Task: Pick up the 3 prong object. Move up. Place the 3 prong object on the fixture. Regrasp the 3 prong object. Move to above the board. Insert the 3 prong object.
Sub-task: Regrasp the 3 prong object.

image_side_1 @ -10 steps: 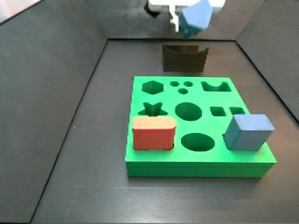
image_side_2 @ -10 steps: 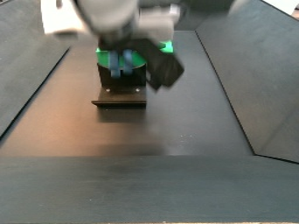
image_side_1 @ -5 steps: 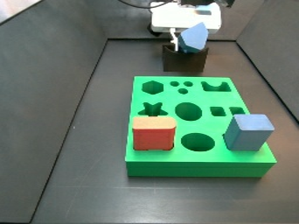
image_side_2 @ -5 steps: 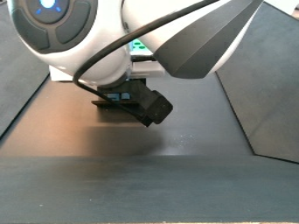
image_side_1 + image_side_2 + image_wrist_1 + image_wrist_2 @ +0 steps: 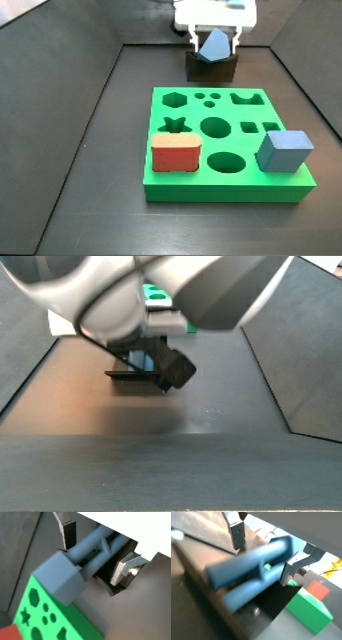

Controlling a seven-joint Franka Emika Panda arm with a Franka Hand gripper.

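At the far end of the floor, over the fixture (image 5: 211, 66), my gripper (image 5: 215, 41) sits low with the 3 prong object (image 5: 217, 44) between the fingers. In both wrist views the silver plates stand on either side of the steel-blue piece: one finger (image 5: 67, 534) on one flank, the other (image 5: 125, 568) on the opposite flank. The pads don't grip the piece; jaw gap is fully open, wider than the piece.

3 prong object (image 5: 87, 556) runs lengthwise between the plates, ridges visible along its length, with its blocky end toward the board (image 5: 47, 612). In a wrist view (image 5: 251, 572) it lies along the dark fixture (image 5: 218, 587) top, apparently down in or on it; contact is blurred.

Side view: board (image 5: 227, 140) lies nearer the camera than the fixture, just apart from it. Red block (image 5: 175, 153) and pale blue cube (image 5: 283, 150) sit on its near half. In a side view the arm (image 5: 147, 291) hides most of the fixture (image 5: 134, 374).
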